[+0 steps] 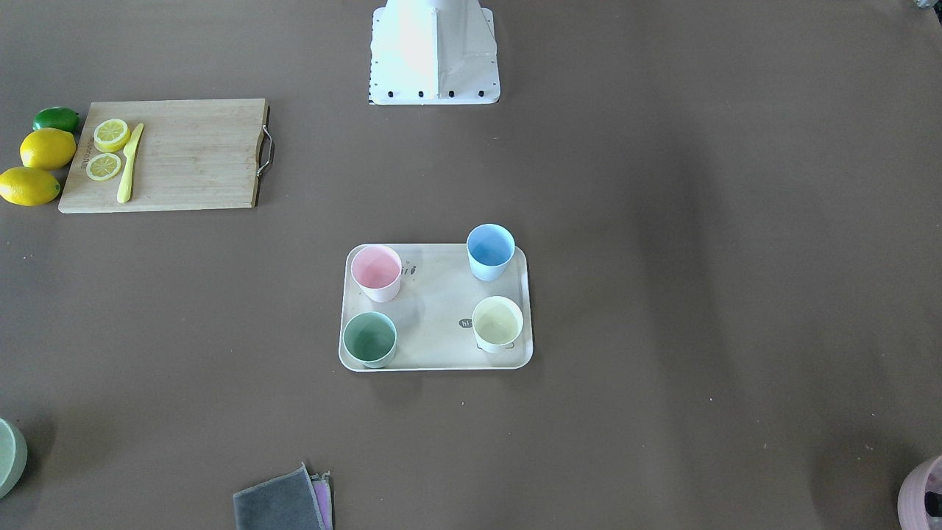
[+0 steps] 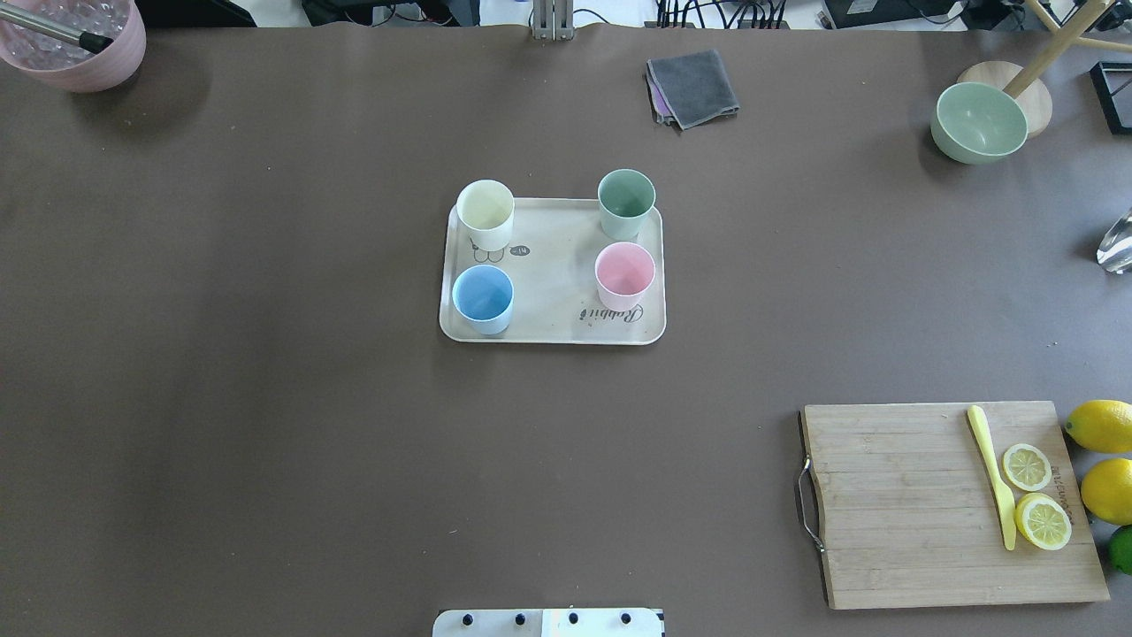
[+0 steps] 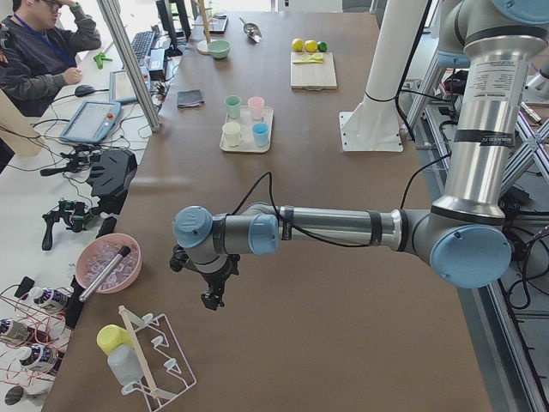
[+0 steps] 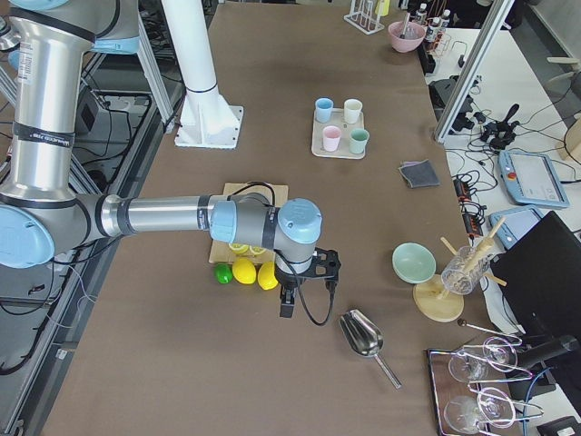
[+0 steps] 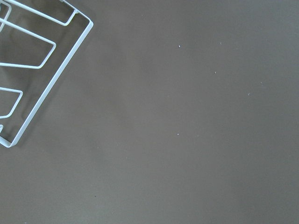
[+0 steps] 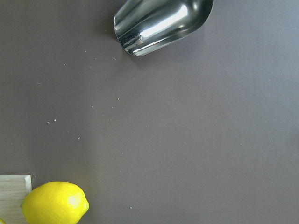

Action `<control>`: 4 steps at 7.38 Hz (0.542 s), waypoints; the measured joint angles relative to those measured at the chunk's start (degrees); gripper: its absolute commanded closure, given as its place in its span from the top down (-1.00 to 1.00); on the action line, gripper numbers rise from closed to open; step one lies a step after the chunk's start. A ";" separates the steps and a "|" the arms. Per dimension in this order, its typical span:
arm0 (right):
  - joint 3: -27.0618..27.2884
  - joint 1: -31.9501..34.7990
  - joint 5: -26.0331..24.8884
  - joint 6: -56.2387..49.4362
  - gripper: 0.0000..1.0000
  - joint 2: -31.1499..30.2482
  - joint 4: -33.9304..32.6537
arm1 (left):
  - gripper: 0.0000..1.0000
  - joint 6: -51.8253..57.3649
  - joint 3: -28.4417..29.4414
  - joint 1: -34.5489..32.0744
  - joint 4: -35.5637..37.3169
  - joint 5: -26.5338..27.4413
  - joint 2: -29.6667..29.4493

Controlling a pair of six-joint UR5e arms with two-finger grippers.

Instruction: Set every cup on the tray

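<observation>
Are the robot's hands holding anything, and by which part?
Neither left gripper nor right gripper appears to hold anything; the cups stand on the tray.

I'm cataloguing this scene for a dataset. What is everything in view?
pink cup: 1, pink, on tray
green cup: 1, sage, on tray
blue cup: 1, light-blue, on tray
yellow cup: 1, cream-yellow, on tray
tray: 1, cream-beige, table centre
cutting board: 1, wood, robot's right
knife: 1, yellow, on board
lemon slices: 2, yellow, on board
lemons: 2, yellow, beside board
lime: 1, green, beside lemons
bowl: 1, green, far-right corner
pink vessel: 1, pink, far-left corner
cloths: stack, grey over purple, far edge
scoop: 1, silver, right end
wire rack: 1, white, left end
left gripper: 1, black, over left end, jaws unclear
right gripper: 1, black, over right end, jaws unclear
</observation>
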 measured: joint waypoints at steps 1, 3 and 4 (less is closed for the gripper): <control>0.07 0.05 -1.00 -0.25 1.00 0.74 -0.89 | 0.95 -0.02 -1.77 -0.01 0.04 0.02 1.34; 0.08 0.07 -1.50 -0.30 1.00 1.40 -1.17 | 0.95 0.07 -4.44 -0.83 0.18 -0.28 3.17; 0.06 0.07 -1.53 -0.30 1.00 1.56 -1.11 | 0.95 0.07 -5.02 -2.24 0.06 -0.69 3.05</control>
